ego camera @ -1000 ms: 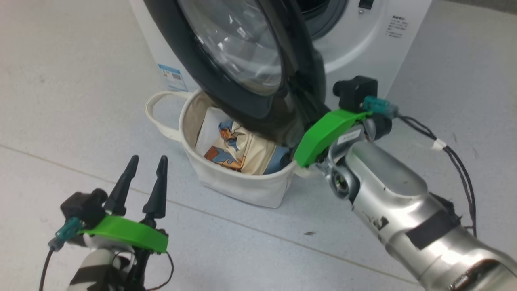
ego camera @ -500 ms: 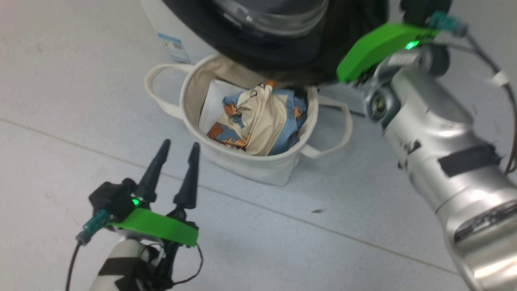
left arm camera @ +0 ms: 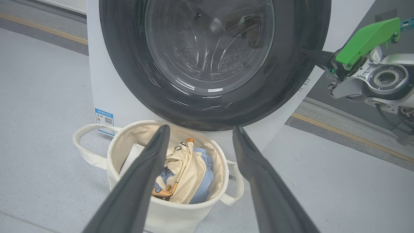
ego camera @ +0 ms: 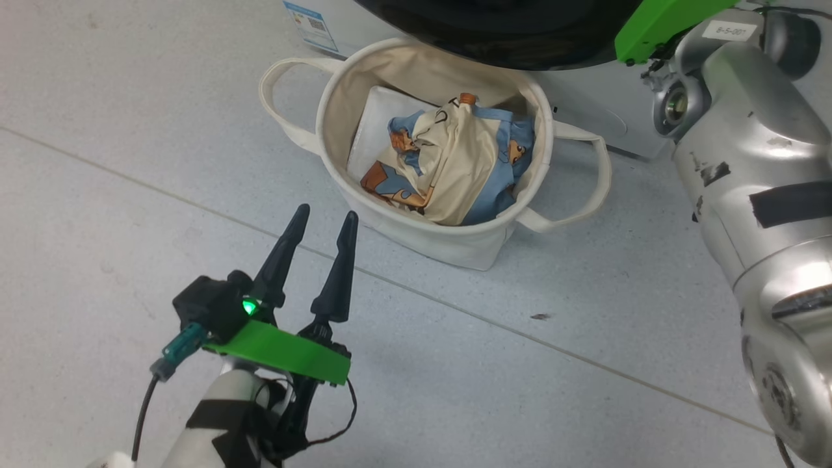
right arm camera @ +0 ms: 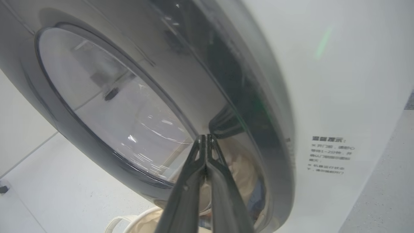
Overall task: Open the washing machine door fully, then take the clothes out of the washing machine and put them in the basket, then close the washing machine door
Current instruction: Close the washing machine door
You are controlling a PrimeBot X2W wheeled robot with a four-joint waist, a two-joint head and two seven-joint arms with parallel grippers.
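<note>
Two grippers are on my screens, and I locate everything relative to the basket [ego camera: 422, 237] [left arm camera: 181, 220]. It stands on the grey floor [ego camera: 130, 130], its two looped handles sticking out to either side. The clothes [ego camera: 455, 162] [left arm camera: 187, 174] lie bunched inside it, cream fabric on top with light-blue and orange print showing around it, resting against a flat white liner sheet [ego camera: 374, 123] on the left inner side.

Directly behind the basket is the washing machine [left arm camera: 106, 97] [right arm camera: 339, 81], a blue label [left arm camera: 104, 120] on its front by the basket's left handle. The washing machine door [ego camera: 507, 32] [left arm camera: 207, 110] [right arm camera: 245, 97] hangs just above the basket's far rim. In the left wrist view it lies close against the white front, with the perforated drum visible through the glass; I cannot tell whether it is latched.

My left gripper [ego camera: 327, 212] [left arm camera: 201, 127] hovers on the near side of the basket, clear of it, fingers spread wide with nothing between them and pointing toward it. The right gripper [right arm camera: 205, 136] [left arm camera: 302, 51] is above the basket and to its right, fingers pressed together on nothing, tips against the door's glossy black rim. The silver right arm [ego camera: 747, 130] reaches in from the basket's right.
</note>
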